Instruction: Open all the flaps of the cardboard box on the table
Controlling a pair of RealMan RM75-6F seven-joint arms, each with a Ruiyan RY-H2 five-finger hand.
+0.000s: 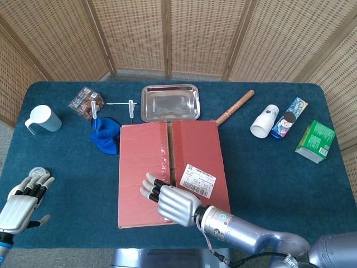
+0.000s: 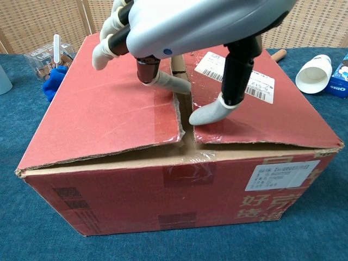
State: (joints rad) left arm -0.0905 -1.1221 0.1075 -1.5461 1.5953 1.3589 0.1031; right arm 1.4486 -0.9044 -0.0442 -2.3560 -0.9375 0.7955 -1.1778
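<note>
A red cardboard box lies in the middle of the table, its two top flaps down and meeting at a centre seam. My right hand rests on the box top near its front edge, fingers spread. In the chest view my right hand has fingertips on both flaps beside the seam, holding nothing. A white shipping label sits on the right flap. My left hand hovers at the table's front left corner, fingers apart and empty.
Behind the box are a metal tray, a blue cloth, a snack packet and a wooden rolling pin. A white mug stands far left. A paper cup, a biscuit pack and a green carton sit at the right.
</note>
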